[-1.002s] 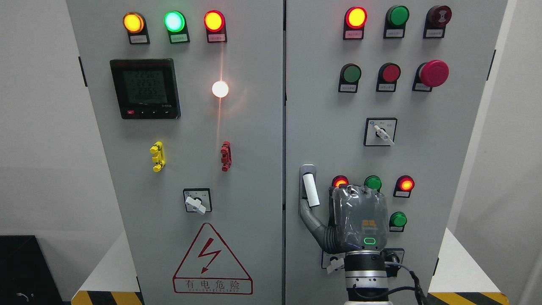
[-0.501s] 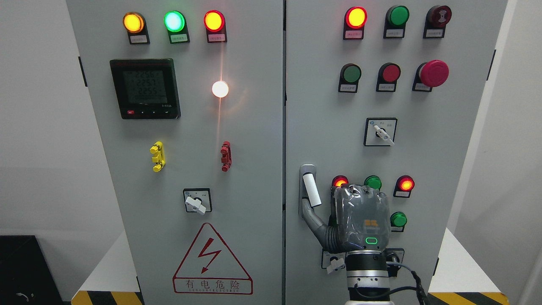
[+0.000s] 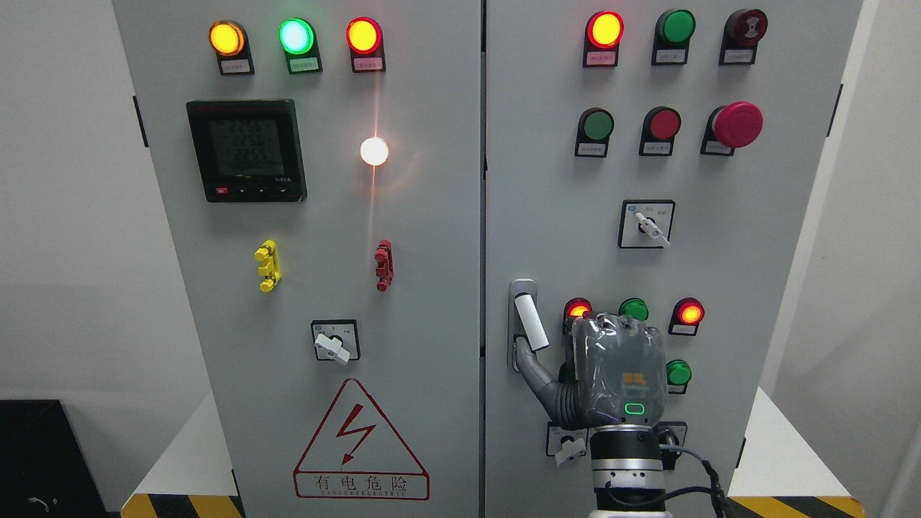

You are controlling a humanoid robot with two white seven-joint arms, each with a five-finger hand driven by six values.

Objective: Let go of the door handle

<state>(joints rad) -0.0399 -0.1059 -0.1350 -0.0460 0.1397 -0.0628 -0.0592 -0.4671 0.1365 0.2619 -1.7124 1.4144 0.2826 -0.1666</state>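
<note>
Grey cabinet doors [image 3: 403, 216] fill your view. On the right door, the white door handle [image 3: 529, 321] is tilted, its lower end out to the right. Your right hand [image 3: 617, 374] sits just beside it, thumb [image 3: 534, 368] extended toward its base, gripping nothing. Release looks almost complete; withdrawing remains.

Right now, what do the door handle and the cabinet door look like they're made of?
Door handle: white grip, matte, probably plastic, on a grey base plate that looks metallic. Cabinet door: smooth flat grey, likely painted sheet metal, with a faint sheen. The look alone can't confirm either.
</note>
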